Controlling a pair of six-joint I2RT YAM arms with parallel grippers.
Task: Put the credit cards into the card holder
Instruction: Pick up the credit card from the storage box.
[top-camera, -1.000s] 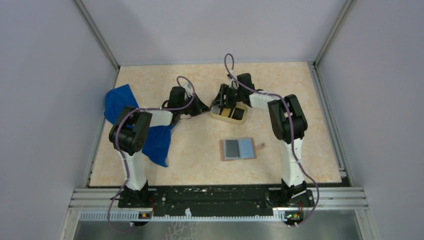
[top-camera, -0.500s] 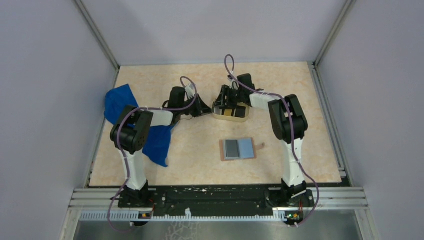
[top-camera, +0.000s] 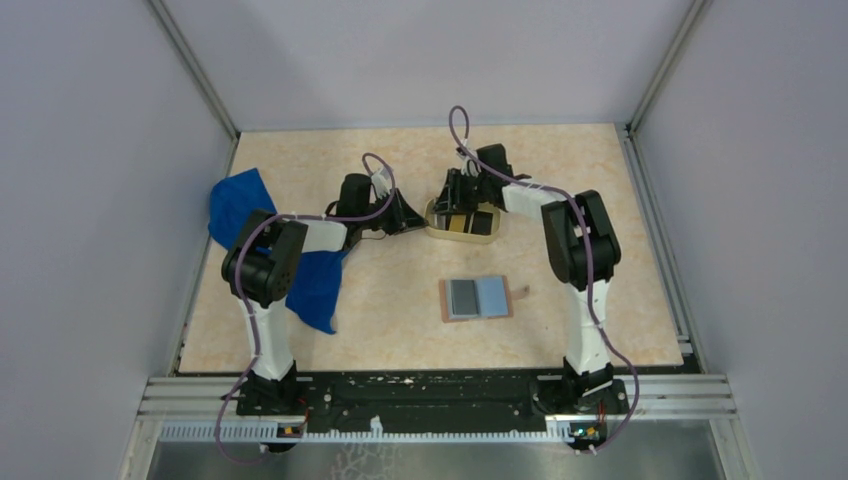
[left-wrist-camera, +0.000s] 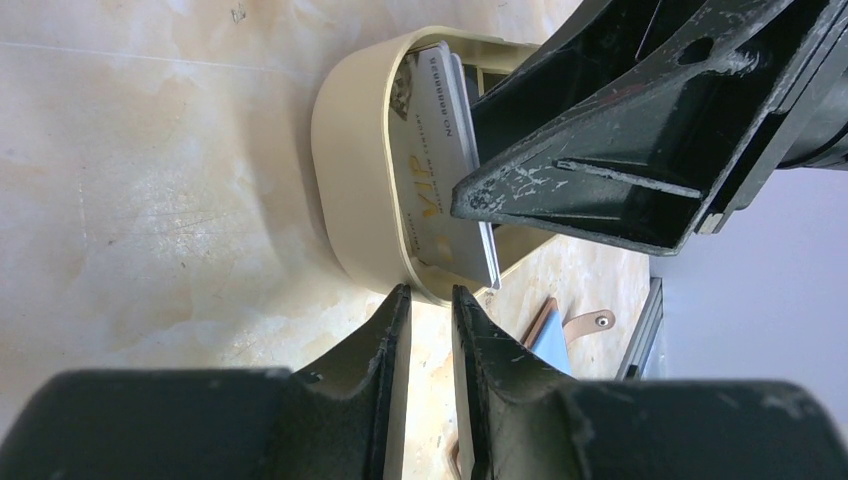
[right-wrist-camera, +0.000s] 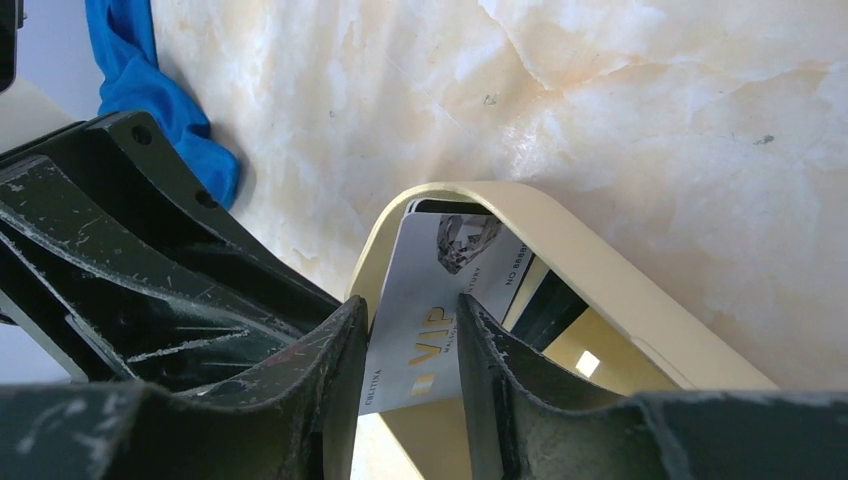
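The white credit card (right-wrist-camera: 430, 290), marked VIP, leans raised on edge inside the oval tan tray (right-wrist-camera: 600, 290); it also shows in the left wrist view (left-wrist-camera: 435, 150). The black credit card (top-camera: 481, 223) lies in the same tray and shows as a dark strip in the right wrist view (right-wrist-camera: 548, 308). My right gripper (right-wrist-camera: 410, 310) is open, its fingers straddling the white card's face, one fingertip (left-wrist-camera: 470, 200) against it. My left gripper (left-wrist-camera: 428, 295) has a narrow empty gap, its tips at the tray's outer wall (left-wrist-camera: 345, 170). The card holder (top-camera: 477, 298) lies open on the table nearer me.
A blue cloth (top-camera: 235, 205) lies at the table's left edge under the left arm. The two grippers (top-camera: 412, 218) (top-camera: 455, 205) are close together at the tray (top-camera: 462, 238). Grey walls enclose the table on three sides.
The tray has turned from tilted to level and shifted slightly right and back. My right gripper has moved slightly right with it. The left gripper has followed to the right.
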